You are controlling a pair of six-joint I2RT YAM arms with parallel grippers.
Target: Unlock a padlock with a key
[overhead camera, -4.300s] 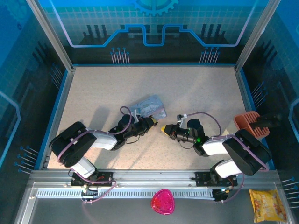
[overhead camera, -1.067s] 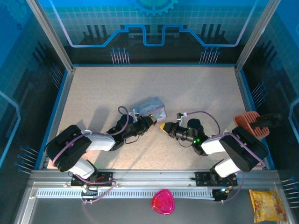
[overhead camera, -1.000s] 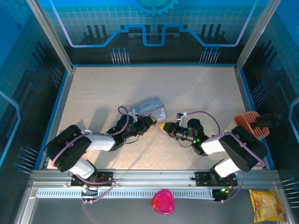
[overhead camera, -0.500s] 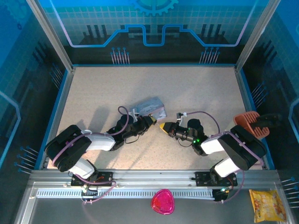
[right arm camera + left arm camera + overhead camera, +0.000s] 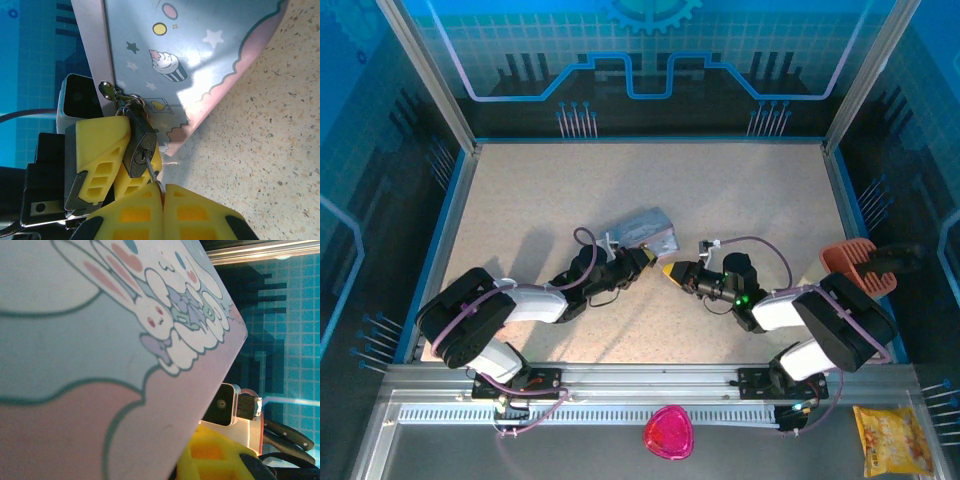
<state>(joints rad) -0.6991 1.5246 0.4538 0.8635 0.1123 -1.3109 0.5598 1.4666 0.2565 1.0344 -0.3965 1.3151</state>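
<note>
Two arms meet at the middle of the speckled tabletop, reaching in from the near corners so that their tips face each other almost nose to nose. Just behind them lies the flat grey tin with its cartoon print, one edge raised beside the left arm's wrist; it has the padlock fastened to it and crowds the left wrist view.

The left tool serves as the vise. In the right wrist view its yellow fingers are clamped on the padlock, holding the dark body off the surface with the keyhole end turned towards the other arm and the thin shackle pointing away, towards the tin. That pose gives the key a straight line in.

The right tool does the fine work. Its fingers are pressed together on the key, whose head is hidden between the pads; only the slim blade shows, running up to the keyhole. The tip seems to be at or just inside the slot, though how deep it sits cannot be told.

A small ring hangs by the shackle. Judging by this, insertion is under way and the turn is not yet done; the shackle looks shut.
</note>
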